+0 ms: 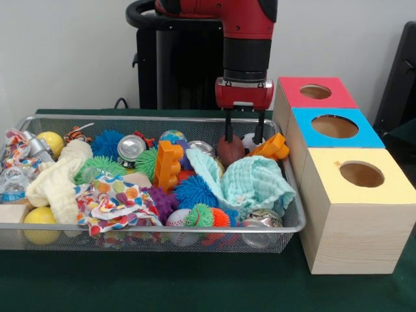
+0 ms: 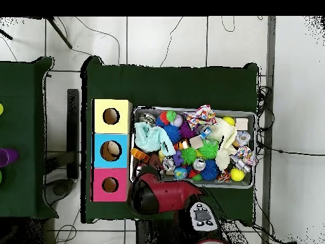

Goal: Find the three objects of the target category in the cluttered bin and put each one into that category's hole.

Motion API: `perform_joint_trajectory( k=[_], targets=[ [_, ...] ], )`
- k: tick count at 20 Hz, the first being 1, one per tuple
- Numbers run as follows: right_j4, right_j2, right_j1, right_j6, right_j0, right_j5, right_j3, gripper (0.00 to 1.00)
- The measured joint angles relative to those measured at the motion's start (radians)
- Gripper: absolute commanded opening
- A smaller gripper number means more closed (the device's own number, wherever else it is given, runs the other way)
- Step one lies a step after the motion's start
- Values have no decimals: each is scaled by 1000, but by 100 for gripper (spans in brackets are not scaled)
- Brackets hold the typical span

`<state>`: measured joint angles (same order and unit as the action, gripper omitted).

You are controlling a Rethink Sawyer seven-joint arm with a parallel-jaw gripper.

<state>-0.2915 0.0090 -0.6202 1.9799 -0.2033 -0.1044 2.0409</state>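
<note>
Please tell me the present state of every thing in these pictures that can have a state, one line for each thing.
claw: open, fingers down in the bin, holding nothing
wire bin: full of mixed clutter
dotted cloth: crumpled at the bin's front rim
cream knitted cloth: lying loose in the bin
mint cloth: bunched, near the claw
yellow-topped box: hole open, nothing stuck in it

Silver wire-mesh bin [image 1: 156, 227], soft knitted cream cloth [image 1: 60, 182], pale matt wooden box [image 1: 354, 227], spiky rubber balls [image 1: 195, 192].
</note>
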Motion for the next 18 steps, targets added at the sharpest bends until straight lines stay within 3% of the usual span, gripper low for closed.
perform_joint_trajectory(
  k=[18],
  targets=[
    [0,3,44,0,-1,22,-12,100]
  ],
)
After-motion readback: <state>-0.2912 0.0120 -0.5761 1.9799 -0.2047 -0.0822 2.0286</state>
